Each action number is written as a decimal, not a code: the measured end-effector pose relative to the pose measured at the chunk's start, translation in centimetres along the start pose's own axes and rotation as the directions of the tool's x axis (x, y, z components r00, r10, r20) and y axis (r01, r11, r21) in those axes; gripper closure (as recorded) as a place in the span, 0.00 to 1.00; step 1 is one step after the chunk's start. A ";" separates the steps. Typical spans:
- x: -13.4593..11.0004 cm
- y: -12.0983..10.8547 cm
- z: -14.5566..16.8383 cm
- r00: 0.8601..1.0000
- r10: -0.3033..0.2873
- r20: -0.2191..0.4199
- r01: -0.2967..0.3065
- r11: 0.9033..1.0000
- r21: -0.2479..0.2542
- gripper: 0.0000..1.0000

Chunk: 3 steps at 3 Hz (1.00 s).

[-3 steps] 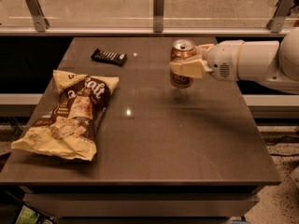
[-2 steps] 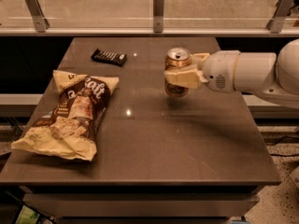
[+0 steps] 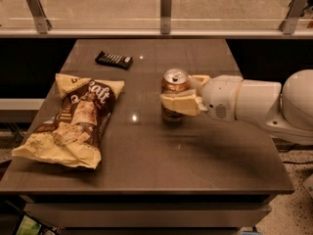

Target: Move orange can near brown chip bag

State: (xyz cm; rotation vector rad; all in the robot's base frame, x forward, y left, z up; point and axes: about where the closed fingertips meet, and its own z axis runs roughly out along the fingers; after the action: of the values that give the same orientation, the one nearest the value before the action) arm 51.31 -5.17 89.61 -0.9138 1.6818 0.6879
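Observation:
The orange can (image 3: 174, 83) is upright, with its silver pull-tab top showing, near the middle of the brown table (image 3: 195, 160). My gripper (image 3: 180, 95) comes in from the right and is shut on the can, one pale finger across its front and one behind it. The can's base is at or just above the tabletop; I cannot tell which. The brown chip bag (image 3: 77, 119) lies flat at the table's left side, dark brown in the middle with pale yellow ends, well apart from the can.
A small black candy bar wrapper (image 3: 114, 59) lies at the far left of the table. A glass barrier with metal posts (image 3: 166, 11) runs behind the table. My white arm (image 3: 259, 104) stretches over the table's right edge.
My gripper has carried the orange can leftward and a little toward the front, from the right rear of the table to near its middle, closer to the chip bag.

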 end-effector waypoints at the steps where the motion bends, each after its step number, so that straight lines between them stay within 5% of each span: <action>1: 0.4 2.7 0.9 1.000 -0.004 -0.009 0.004 1.000 -0.013 1.00; 3: 0.7 6.2 3.6 0.999 -0.009 -0.044 0.008 0.999 -0.040 1.00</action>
State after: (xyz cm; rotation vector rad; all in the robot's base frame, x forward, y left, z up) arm 47.84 0.98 87.93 -0.9701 1.7073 0.7024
